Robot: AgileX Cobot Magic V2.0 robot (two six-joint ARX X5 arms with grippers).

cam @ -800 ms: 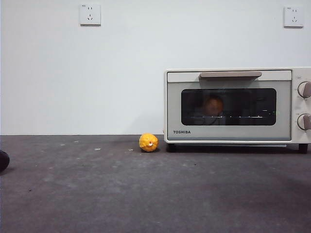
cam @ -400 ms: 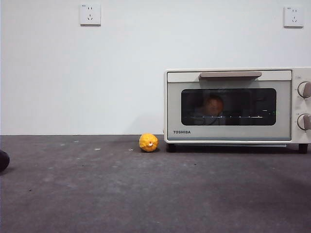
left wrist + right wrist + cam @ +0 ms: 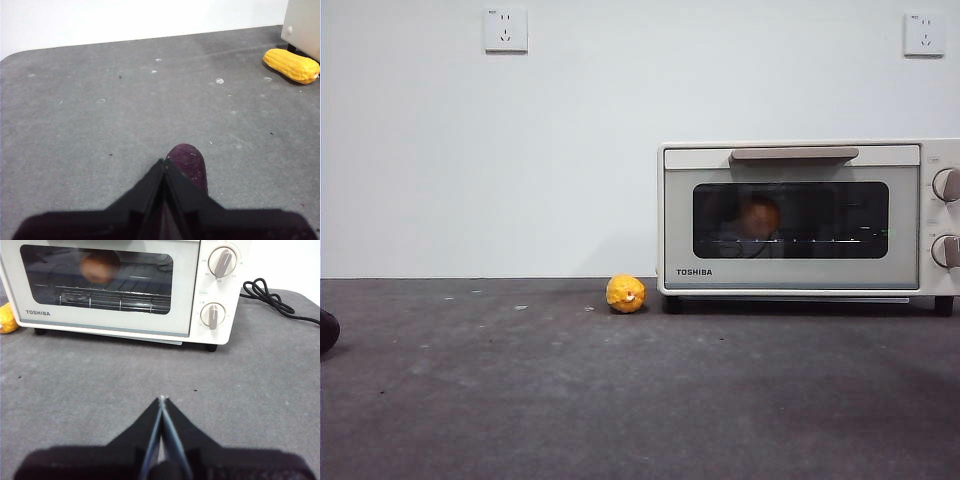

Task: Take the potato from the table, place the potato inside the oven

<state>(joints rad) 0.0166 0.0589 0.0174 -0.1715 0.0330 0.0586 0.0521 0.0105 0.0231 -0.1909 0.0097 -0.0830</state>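
A cream-white toaster oven (image 3: 800, 218) stands on the dark grey table (image 3: 620, 400) with its glass door closed against a plain white wall. The potato (image 3: 759, 217) sits inside on the wire rack (image 3: 107, 301), an orange-brown shape seen dimly through the dark glass toward the door's left half; the right wrist view shows it in the same place (image 3: 99, 267). A beige bar handle (image 3: 793, 154) runs across the top of the door, and two round knobs (image 3: 222, 262) sit one above the other on the panel beside it.

Just beside the oven's left front foot, a small yellow lumpy ball (image 3: 625, 293) rests on the table; in the left wrist view it appears as an elongated yellow piece (image 3: 291, 65) near the oven's corner. A black power cord (image 3: 267, 296) lies coiled on the table beyond the oven's knob side.

Neither arm is near the oven. The right gripper (image 3: 162, 400) hangs over bare table in front of the oven, well apart from it, its two black jaws pressed together with nothing between them. The left gripper (image 3: 164, 162) hangs far off toward the table's other side, its jaws also pressed together and holding nothing; a dark purple rounded object (image 3: 187, 162) lies on the table just beyond its tip. In the front view that purple object shows only as a dark edge (image 3: 327, 330) at the left border. Two wall sockets (image 3: 505, 30) are mounted high on the wall.
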